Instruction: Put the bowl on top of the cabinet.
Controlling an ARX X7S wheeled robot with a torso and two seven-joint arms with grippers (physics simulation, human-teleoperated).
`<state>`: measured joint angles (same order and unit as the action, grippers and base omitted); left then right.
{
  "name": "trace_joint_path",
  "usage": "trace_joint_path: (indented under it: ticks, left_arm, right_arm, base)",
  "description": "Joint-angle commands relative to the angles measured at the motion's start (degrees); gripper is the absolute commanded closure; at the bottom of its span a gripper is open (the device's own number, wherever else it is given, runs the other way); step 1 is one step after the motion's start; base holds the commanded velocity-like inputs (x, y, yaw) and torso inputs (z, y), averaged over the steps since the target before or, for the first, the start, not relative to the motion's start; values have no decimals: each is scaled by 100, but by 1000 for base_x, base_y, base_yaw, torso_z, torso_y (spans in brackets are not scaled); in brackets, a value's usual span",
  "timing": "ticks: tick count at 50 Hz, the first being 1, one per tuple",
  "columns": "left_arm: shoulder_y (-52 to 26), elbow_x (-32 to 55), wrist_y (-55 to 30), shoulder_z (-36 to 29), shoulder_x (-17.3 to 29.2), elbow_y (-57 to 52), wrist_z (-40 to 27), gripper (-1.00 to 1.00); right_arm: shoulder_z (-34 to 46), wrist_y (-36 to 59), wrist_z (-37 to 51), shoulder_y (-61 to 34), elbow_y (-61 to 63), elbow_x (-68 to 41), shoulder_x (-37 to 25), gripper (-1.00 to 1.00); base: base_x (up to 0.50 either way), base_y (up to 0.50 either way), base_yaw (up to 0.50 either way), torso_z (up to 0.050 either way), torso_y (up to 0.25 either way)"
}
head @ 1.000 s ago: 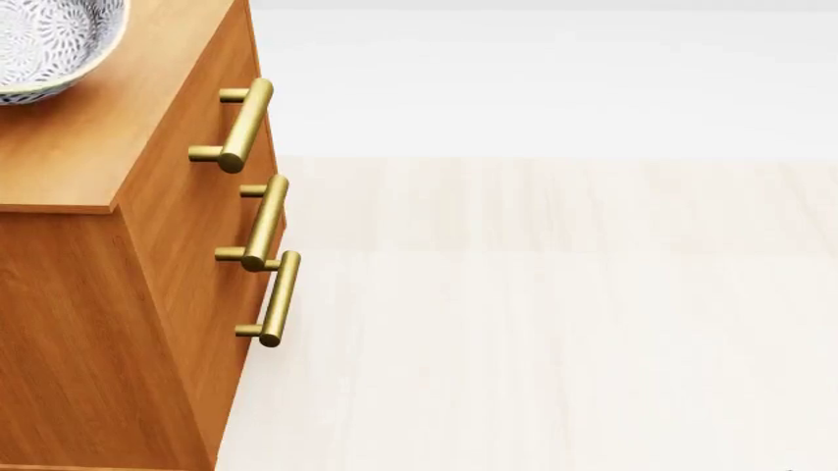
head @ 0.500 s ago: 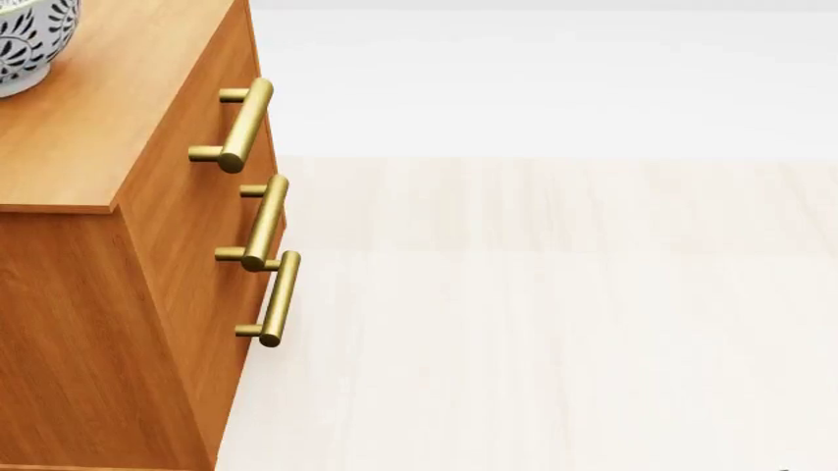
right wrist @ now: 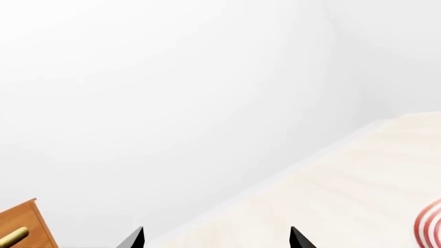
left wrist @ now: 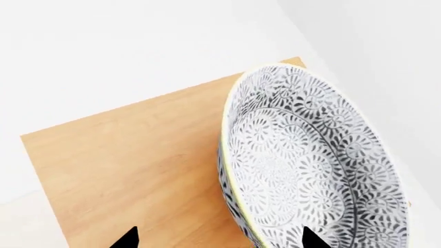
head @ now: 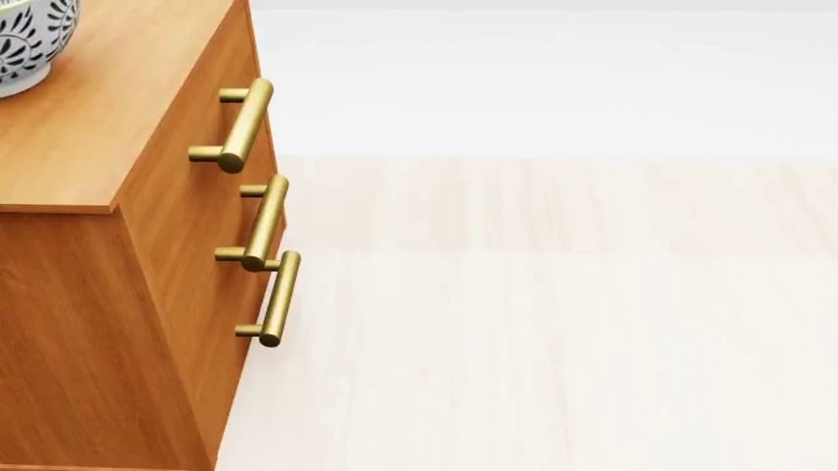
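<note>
In the left wrist view, the two dark fingertips of the left gripper (left wrist: 217, 238) show only as small black tips at the frame edge, set wide apart, so the jaws stand released. One tip lies over bare wood; the other lies against the patterned inside of the bowl (left wrist: 310, 170), though whether it touches cannot be told. The bowl, white with a dense dark grey floral pattern, appears tilted toward the camera and sits on the flat top of the orange-brown cabinet (left wrist: 131, 165). Bare wood stretches beside the bowl, toward the first fingertip. Beyond the bowl, the top ends at a corner, with a white wall behind.

In the head view, only a sliver of the bowl shows at the far upper left corner, resting on the cabinet top well back from the front edge. Three brass bar handles (head: 266, 223) line the cabinet front. Pale floor (head: 550, 324) lies open to the right. No arm appears in this view.

The right gripper (right wrist: 217, 238) also shows two spread dark tips, holding nothing, aimed at the white wall, with a cabinet corner to one side and a red-ringed plate (right wrist: 430, 225) at the opposite frame edge.

Compared with half a second ago, the bowl in the head view has shifted slightly.
</note>
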<state>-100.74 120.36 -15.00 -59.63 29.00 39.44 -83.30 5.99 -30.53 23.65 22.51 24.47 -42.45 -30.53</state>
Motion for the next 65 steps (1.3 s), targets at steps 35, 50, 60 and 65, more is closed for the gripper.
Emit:
trace_joint_path:
  ticks: [35, 50, 60, 65]
  left_arm:
    - [-1444, 1008, 453, -1970, 650, -1656, -173, -100]
    - [-1841, 555, 28, -2275, 273, -1943, -77, -100]
    - [-2040, 475, -182, -2368, 38, -1802, -4, -100]
    - [-2302, 196, -410, -2596, -89, -1875, -219, -100]
  right_arm:
    - [-17, -303, -266, 441, 291, 265, 73, -100]
    - [34, -216, -236, 370, 261, 368, 107, -100]
    - [74, -136, -221, 291, 227, 395, 113, -100]
    - [80, -113, -215, 268, 217, 384, 109, -100]
  base:
    - [0, 0, 0, 0, 0]
    - [0, 0, 0, 0, 0]
    - [0, 0, 0, 0, 0]
    - [0, 0, 0, 0, 0]
